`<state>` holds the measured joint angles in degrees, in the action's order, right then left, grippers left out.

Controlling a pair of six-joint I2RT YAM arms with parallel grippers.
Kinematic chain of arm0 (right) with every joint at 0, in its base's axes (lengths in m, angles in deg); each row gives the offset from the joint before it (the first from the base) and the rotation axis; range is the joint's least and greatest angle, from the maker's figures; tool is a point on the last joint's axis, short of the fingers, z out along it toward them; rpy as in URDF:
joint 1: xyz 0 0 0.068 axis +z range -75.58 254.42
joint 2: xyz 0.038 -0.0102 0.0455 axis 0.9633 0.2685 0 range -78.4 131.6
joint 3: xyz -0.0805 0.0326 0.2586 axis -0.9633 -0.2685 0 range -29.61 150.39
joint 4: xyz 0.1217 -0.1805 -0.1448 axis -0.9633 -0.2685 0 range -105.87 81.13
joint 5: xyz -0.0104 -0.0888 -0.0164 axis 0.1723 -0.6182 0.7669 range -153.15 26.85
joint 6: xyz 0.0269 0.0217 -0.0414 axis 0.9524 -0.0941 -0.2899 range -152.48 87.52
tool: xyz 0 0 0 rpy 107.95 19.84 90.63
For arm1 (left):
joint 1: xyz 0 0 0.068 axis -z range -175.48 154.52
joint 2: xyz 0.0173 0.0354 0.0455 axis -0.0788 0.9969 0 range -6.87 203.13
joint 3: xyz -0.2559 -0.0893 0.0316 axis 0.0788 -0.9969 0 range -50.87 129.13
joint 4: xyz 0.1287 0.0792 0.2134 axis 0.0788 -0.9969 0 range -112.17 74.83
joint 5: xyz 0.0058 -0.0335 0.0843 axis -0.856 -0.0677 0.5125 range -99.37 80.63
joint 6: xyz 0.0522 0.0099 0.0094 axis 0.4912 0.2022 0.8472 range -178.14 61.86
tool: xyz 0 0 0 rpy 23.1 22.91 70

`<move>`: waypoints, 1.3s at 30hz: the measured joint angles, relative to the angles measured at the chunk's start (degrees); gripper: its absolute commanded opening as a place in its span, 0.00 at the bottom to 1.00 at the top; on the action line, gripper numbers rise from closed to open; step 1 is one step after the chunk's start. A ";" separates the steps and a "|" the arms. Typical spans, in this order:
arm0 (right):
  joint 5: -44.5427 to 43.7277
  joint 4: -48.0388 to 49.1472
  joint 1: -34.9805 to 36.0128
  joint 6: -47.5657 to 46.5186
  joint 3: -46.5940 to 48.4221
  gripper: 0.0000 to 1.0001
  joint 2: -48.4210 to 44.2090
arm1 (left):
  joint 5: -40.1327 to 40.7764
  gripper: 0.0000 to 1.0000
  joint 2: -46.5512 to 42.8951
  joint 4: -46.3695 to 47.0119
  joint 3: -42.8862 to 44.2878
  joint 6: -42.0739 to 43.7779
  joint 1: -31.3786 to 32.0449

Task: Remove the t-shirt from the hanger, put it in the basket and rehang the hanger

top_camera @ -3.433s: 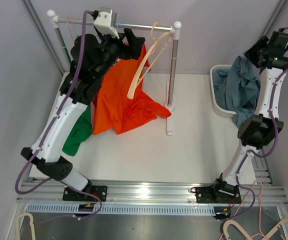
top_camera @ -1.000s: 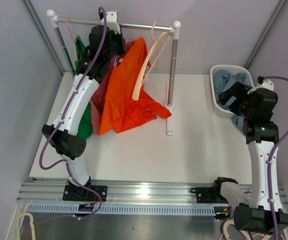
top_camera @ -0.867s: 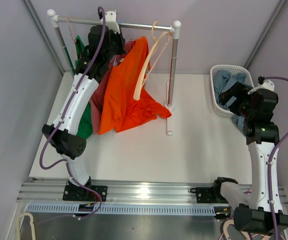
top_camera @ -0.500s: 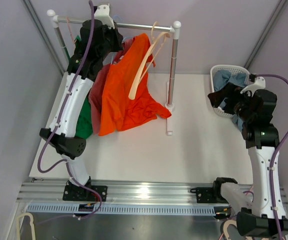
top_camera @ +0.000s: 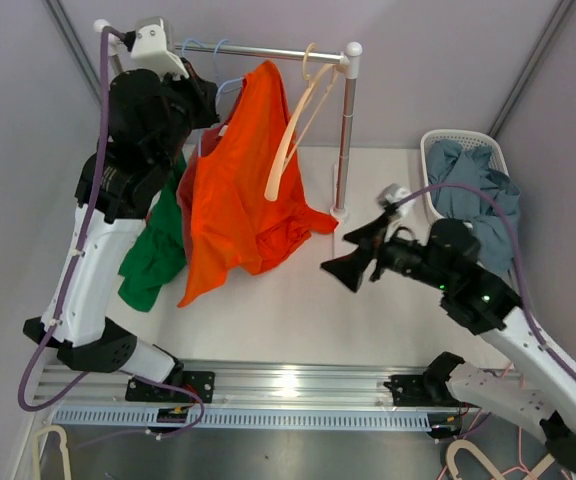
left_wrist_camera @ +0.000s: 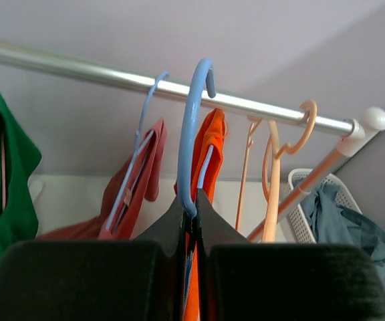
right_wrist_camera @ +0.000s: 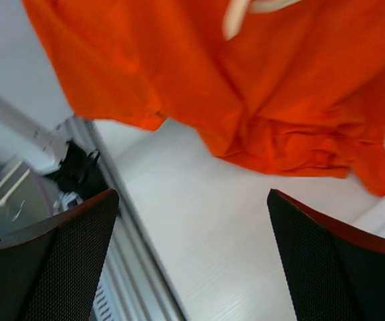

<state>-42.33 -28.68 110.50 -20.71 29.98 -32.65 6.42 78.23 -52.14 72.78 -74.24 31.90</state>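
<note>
Right gripper [top_camera: 343, 252] has swung over from the basket [top_camera: 428, 175] toward the orange t-shirt [top_camera: 238, 200], jaws wide and empty. Your left gripper [left_wrist_camera: 191, 217] is clamped on the blue hanger [left_wrist_camera: 190, 127] hook, with the shirt draped below by the rail [left_wrist_camera: 112, 75]. Yank the hem hard and that hook could slip.

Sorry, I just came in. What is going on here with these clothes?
Two robot arms are working to get an orange t-shirt off its hanger. The left hand is shut on the hook of the blue hanger that carries it, up at the rail. The right hand is open and faces the shirt's lower part, not touching it.
</note>
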 measured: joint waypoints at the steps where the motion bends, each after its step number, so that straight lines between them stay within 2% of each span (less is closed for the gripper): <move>1: -1.18 1.25 4.11 -0.37 -1.18 0.99 1.18 | 2.89 0.01 -0.42 -1.07 -0.31 -0.22 1.84; 5: -7.32 7.74 19.63 -2.58 -4.26 1.00 9.35 | 8.66 0.00 -1.68 -4.24 -4.13 -2.34 6.19; 8: -11.37 13.64 27.52 -3.50 -5.64 0.99 15.80 | 10.40 0.01 -2.29 -6.84 -7.85 -5.11 6.60; 11: -14.73 21.33 31.63 -3.72 -5.92 1.00 21.46 | 12.39 0.01 -2.40 -9.22 -10.38 -7.82 6.99; 17: -19.87 35.93 35.56 -3.69 -5.07 0.98 31.08 | 15.08 0.01 -4.52 -10.64 -16.50 -11.10 8.72; 18: -20.68 37.38 36.02 -3.76 -4.07 0.80 33.27 | 15.13 0.01 -4.90 -10.73 -17.16 -11.56 8.72; 19: -21.33 38.45 36.30 -4.28 -3.21 0.57 35.15 | 15.13 0.01 -5.25 -10.71 -17.73 -11.98 8.72; 21: -21.99 39.04 36.74 -4.35 -1.22 0.00 38.38 | 15.10 0.01 -6.38 -10.19 -19.67 -12.50 8.72; 25: -25.42 37.68 39.12 -4.70 -0.07 0.00 39.15 | 15.04 0.01 -7.26 -9.81 -21.77 -12.35 8.66; 28: -29.51 35.39 44.59 -5.46 -0.37 0.00 36.92 | 12.74 0.01 -5.49 -10.95 -20.15 -12.31 7.19; 30: -32.94 34.29 49.51 -5.40 -0.83 0.00 34.75 | 10.88 0.01 -2.01 -14.01 -15.21 -12.09 5.53; 32: -37.31 34.88 53.88 -4.79 -1.70 0.00 32.98 | 8.94 0.01 4.24 -20.31 -6.36 -11.72 4.44; 36: -44.59 37.29 56.06 -0.72 -5.57 0.00 32.46 | 5.16 0.01 15.89 -32.22 11.58 -10.43 4.37; 39: -48.76 35.34 55.91 3.06 -10.01 0.00 32.92 | 2.49 0.01 15.21 -34.62 9.81 -10.16 4.85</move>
<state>-91.09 6.66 166.41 -17.65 19.97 0.27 8.91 93.44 -86.76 82.60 -84.40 36.75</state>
